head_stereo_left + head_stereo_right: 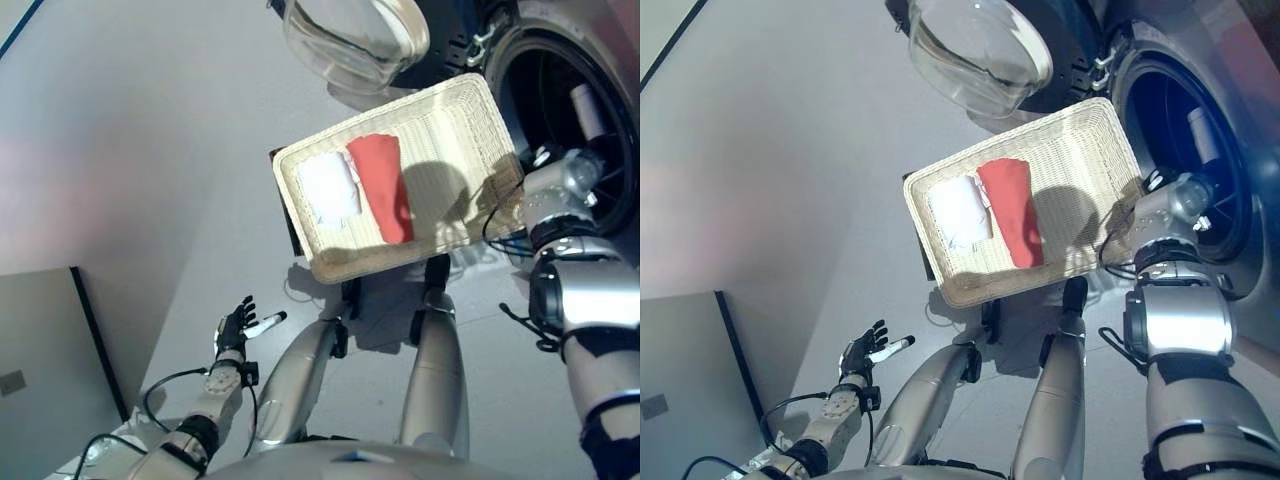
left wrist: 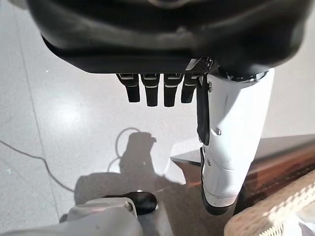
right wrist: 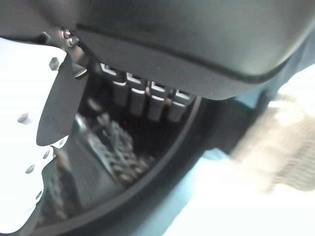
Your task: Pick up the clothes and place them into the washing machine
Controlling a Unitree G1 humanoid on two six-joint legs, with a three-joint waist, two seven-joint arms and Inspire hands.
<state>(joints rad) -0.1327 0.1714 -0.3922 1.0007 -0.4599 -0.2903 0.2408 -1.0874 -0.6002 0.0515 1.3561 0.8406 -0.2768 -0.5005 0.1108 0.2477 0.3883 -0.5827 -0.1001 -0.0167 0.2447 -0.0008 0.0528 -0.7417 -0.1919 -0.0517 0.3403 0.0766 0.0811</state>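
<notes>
From the head views, a wicker basket (image 1: pixel 455 120) sits just beside the washing machine's open drum (image 1: pixel 1185 165), its glass door (image 1: pixel 355 40) swung wide. Inside lie a red cloth (image 1: pixel 382 185) and a white cloth (image 1: pixel 328 188), touching. The left hand (image 1: pixel 233 325) hangs well away from the basket, fingers spread. In the right wrist view, the right hand (image 3: pixel 142 98) reaches into the drum, fingers straight, holding nothing.

A basket (image 1: pixel 440 110) sits on a stand; two cloths (image 1: pixel 362 185) lie side by side inside; the washing machine drum (image 1: pixel 570 90) opens right; its door (image 1: pixel 355 40) hangs behind.
</notes>
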